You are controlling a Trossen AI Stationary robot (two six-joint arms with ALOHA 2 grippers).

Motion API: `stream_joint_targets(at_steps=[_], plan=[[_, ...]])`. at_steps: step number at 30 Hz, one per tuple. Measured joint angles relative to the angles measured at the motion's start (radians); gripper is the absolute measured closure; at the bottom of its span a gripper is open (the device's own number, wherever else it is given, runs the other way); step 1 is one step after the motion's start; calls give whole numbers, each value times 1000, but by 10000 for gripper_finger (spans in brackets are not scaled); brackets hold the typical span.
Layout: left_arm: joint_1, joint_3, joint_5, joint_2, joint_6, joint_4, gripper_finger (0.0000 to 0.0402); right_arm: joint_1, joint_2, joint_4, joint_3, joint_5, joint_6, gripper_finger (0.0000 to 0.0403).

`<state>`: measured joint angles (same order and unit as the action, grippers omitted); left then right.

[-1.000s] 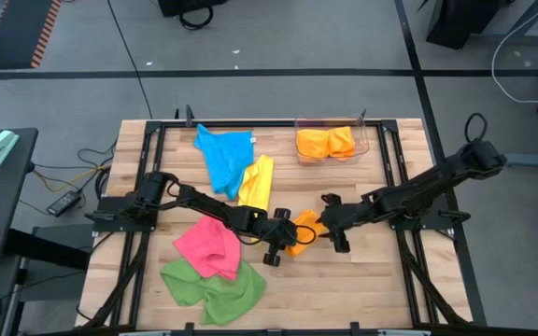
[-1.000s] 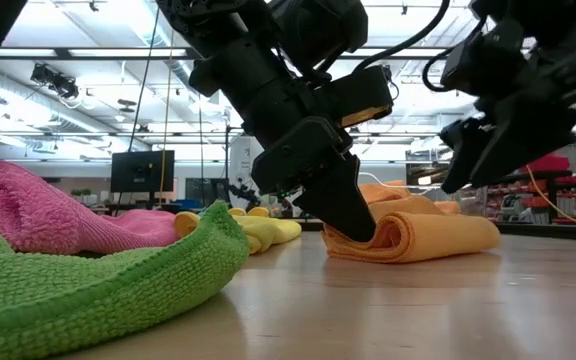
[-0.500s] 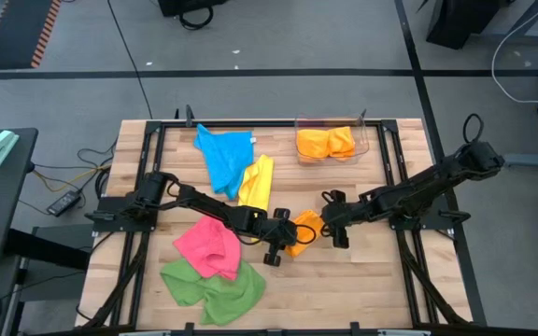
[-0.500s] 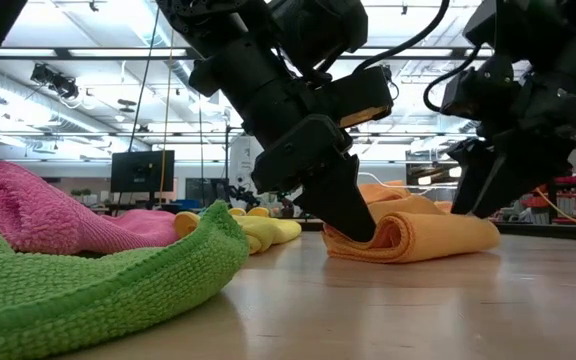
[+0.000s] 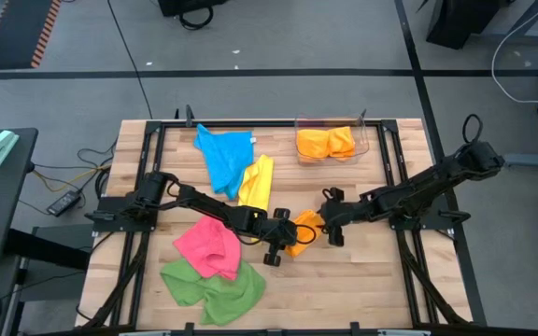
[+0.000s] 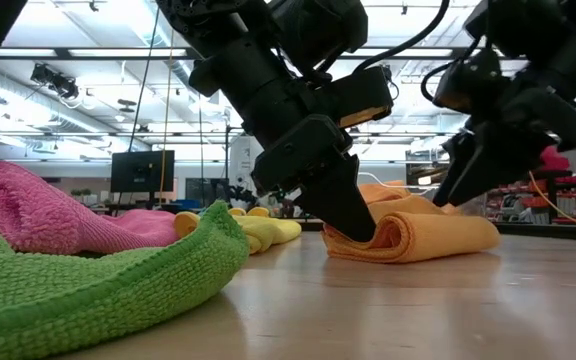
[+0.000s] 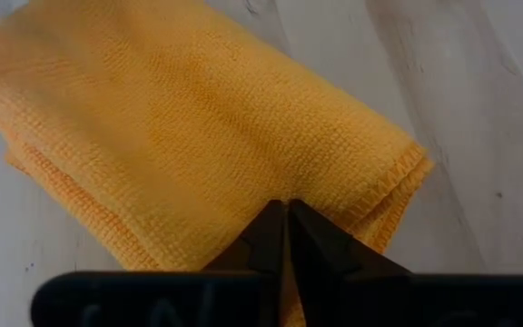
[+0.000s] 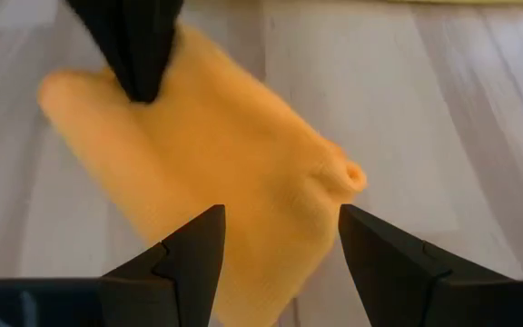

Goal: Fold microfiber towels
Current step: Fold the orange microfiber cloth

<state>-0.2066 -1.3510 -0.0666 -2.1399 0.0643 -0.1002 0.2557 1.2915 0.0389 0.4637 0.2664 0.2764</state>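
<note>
Orange towel [image 5: 304, 229] under closed left fingers [image 7: 284, 238], right fingers [image 8: 189, 250] spread above, seemingly clear of it.

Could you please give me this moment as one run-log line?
left gripper: shut, pressing orange towel | right gripper: open, above towel | towel: folded, on table

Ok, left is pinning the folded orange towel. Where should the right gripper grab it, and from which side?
Probably the free end away from the left gripper, coming from the right arm's own side. The folded orange towel lies flat with its rolled fold under the left tip, so that far end is unpinned. The right gripper hangs open over it already; lower it and close the jaws across the stacked layers.
</note>
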Motion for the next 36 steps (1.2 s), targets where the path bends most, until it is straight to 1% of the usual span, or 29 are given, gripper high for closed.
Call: stream_joint_targets(at_steps=[4, 6, 12, 15, 18, 22, 26, 28, 31, 36], plan=[[0, 0, 0, 0, 0, 0, 378, -27, 0, 32, 0, 55, 140, 178], [0, 0, 0, 0, 0, 0, 376, -43, 0, 53, 0, 61, 188, 177], [2, 0, 0, 0, -1, 0, 366, -49, 13, 38, 0, 58, 236, 169], [2, 1, 0, 0, -1, 3, 368, -49, 53, -10, 0, 59, 251, 161], [2, 1, 0, 0, -1, 7, 375, -49, 123, -75, 0, 61, 275, 150], [2, 2, 0, 0, -1, 12, 380, -67, 212, -124, 2, 115, 309, 133], [2, 2, 0, 0, -2, 13, 377, -94, 231, -127, 5, 81, 335, 128], [2, 2, 0, 0, -2, 14, 372, -97, 227, -122, 5, 61, 331, 132], [2, 2, 0, 0, -3, 14, 367, -81, 225, -120, 5, 58, 292, 153], [2, 1, 0, 1, 24, 21, 369, -70, 227, -121, 5, 54, 231, 217]])
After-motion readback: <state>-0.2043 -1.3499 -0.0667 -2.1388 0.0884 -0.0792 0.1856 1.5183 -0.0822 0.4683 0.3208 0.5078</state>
